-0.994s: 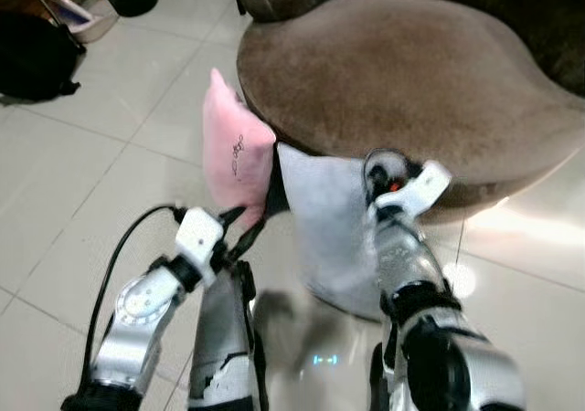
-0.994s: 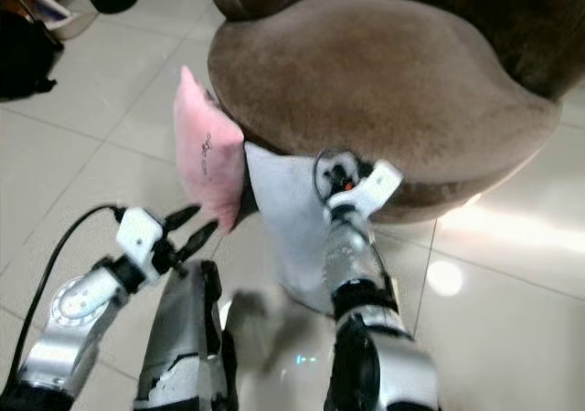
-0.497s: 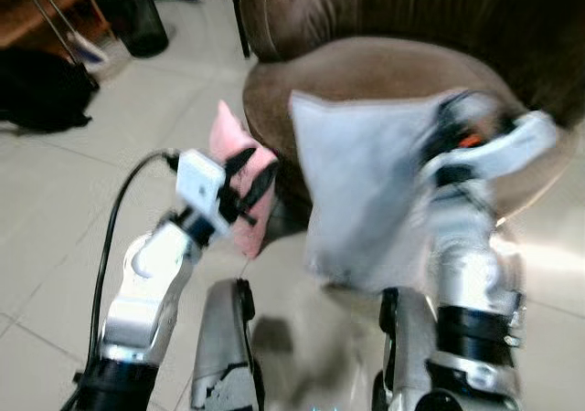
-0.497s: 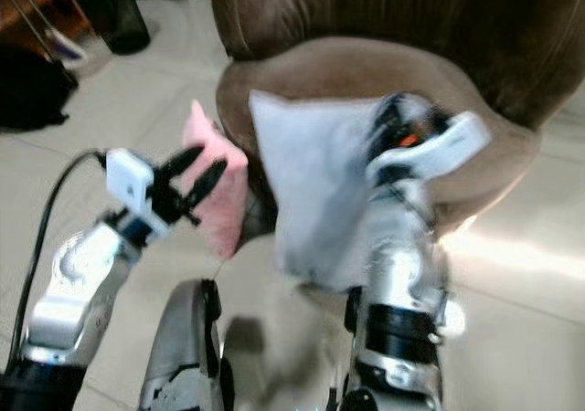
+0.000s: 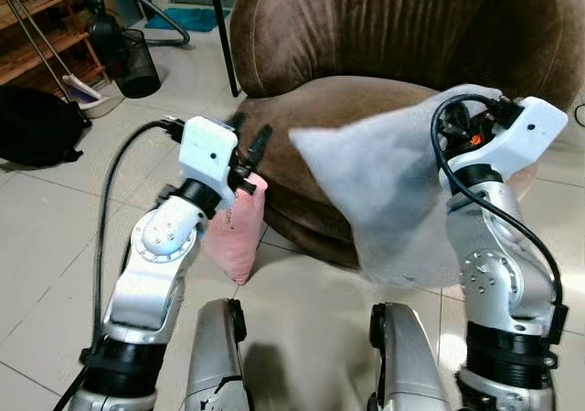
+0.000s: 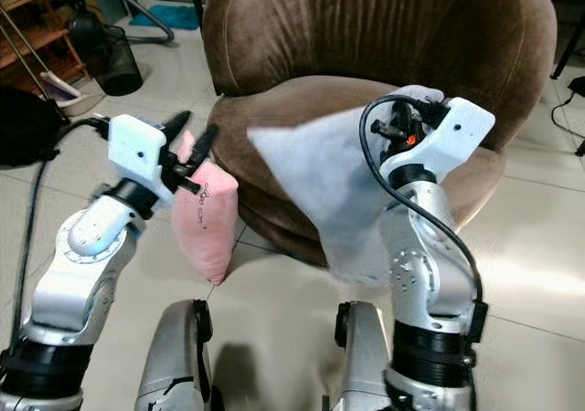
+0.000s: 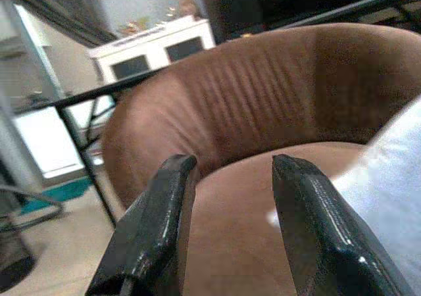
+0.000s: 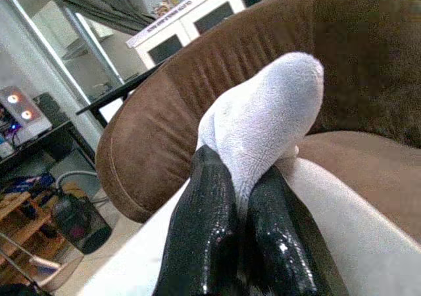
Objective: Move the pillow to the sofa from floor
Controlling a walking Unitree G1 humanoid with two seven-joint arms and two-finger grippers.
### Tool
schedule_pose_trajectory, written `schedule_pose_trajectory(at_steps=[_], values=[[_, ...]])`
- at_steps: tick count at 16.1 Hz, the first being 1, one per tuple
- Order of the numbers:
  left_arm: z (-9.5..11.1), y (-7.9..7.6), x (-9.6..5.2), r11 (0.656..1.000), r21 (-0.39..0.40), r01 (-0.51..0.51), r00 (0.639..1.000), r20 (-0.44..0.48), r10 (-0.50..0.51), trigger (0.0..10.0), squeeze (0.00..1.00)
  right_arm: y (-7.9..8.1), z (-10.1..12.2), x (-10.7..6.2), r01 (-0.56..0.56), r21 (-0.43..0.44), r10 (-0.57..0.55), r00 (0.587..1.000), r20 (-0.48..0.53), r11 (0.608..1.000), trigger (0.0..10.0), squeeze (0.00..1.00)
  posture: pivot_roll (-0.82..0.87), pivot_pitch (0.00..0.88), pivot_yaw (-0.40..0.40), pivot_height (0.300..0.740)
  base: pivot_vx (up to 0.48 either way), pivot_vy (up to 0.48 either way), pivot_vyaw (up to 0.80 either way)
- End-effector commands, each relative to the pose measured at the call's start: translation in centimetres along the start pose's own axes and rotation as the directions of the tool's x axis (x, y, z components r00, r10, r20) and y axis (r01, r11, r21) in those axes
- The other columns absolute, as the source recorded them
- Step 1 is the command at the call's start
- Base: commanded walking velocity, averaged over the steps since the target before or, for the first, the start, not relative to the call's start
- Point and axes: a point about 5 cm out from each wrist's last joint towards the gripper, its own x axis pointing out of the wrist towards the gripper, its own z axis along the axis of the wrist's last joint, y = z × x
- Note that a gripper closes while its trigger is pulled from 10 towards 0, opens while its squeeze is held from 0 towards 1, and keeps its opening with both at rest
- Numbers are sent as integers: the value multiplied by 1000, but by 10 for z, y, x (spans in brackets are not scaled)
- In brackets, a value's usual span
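Closest to me are the robot's two silver legs (image 5: 215,365), planted on the pale tiled floor (image 5: 46,247). Above them both arms are raised toward the seat. The right gripper (image 8: 230,210) has its two black fingers (image 8: 204,223) pinched tight on a bunched corner of the white pillow (image 5: 393,187), and the rest of the pillow hangs down from that corner in the air, in front of the sofa's seat edge and clear of the floor. The lower end of the pillow looks a little blurred.

The left gripper (image 7: 227,223) is held up beside it, holding nothing, its fingers (image 7: 158,223) spread with a clear gap between them, pointing at the sofa's cushion. A black cable (image 5: 110,219) loops from that wrist down along the arm.

Just under the left gripper, a pink pillow (image 6: 206,219) stands on its edge on the tiles, leaning against the front of the sofa base; it carries a small dark mark on its face.

Behind all this sits the round brown sofa (image 5: 402,27), with a ribbed, curved backrest and a broad seat cushion. Farther off on the robot's left are a black bag (image 5: 37,128) on the floor, a dark mesh bin (image 5: 137,62), a grey hose (image 5: 151,9) and a wooden shelf (image 5: 41,36).
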Motion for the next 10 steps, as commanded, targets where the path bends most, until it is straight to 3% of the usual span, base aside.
schedule_pose_trajectory(at_steps=[1, 10], values=[[-1, 1, -2, 1000, 1, -17, 1000, -13, 17, 10000, 0, 13, 22, 0, -40, 23, 38, 996, 86, 999, 10000, 0, -13, 0, 43, 571, 0, 0, 0], [-10, -4, 0, 999, 7, -49, 997, -53, 49, 10000, 0, 15, 41, 8, -6, 11, 4, 992, 130, 1000, 10000, 0, -34, 3, 47, 656, 0, 0, 0]])
